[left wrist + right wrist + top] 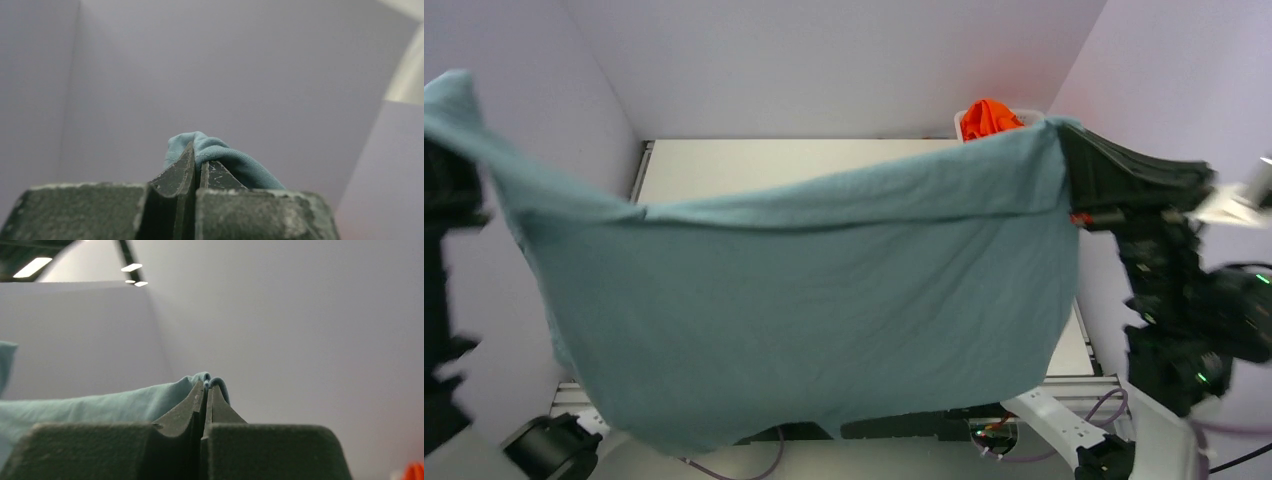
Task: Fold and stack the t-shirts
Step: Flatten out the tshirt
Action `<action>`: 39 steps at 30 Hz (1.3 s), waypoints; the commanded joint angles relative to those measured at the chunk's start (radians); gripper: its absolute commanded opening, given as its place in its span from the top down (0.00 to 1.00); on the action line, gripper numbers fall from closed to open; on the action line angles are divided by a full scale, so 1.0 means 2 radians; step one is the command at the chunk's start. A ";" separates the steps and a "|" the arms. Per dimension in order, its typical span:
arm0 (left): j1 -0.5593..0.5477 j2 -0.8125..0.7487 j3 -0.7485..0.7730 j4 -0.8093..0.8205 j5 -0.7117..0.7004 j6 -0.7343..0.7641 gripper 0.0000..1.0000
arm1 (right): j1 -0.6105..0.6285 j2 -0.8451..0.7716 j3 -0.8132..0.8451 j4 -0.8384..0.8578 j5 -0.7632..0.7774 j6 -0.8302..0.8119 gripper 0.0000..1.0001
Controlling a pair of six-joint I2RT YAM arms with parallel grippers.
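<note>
**Grey-blue t-shirt (804,300) held up in the air by two corners**

The shirt is not lying on the table (824,160). It hangs in the air like a big flag. In the top view it fills most of the picture, from 9 o'clock across to 3 o'clock. I think the arms hold it high and wide so the cloth can open out flat. Then it can be laid down and folded.

At 10 o'clock, the left gripper (197,156) is pinched tight on one corner. In its own camera a small bump of blue cloth pokes out above the closed fingers. The left arm is lifted high and stretched out to its side.

In the middle, the top edge dips a little between the two grips. The bottom edge hangs down toward 6 o'clock, close to where the arms are bolted on. The shirt hides a lot of the table, so I cannot tell if a folded pile is under it.

At 2 o'clock, the right gripper (206,386) is also pinched tight on a corner, with cloth squeezed between its fingers. The right arm is bent upward and its hand reaches in toward the shirt.

Behind that corner, at 1 o'clock, an orange t-shirt (987,117) sits in a white basket (1030,113) at the far side of the table. It looks like it is waiting for its turn.
</note>
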 commanded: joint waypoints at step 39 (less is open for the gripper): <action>0.150 0.225 -0.676 0.115 0.320 -0.268 0.01 | -0.012 0.236 -0.501 0.090 0.103 0.099 0.00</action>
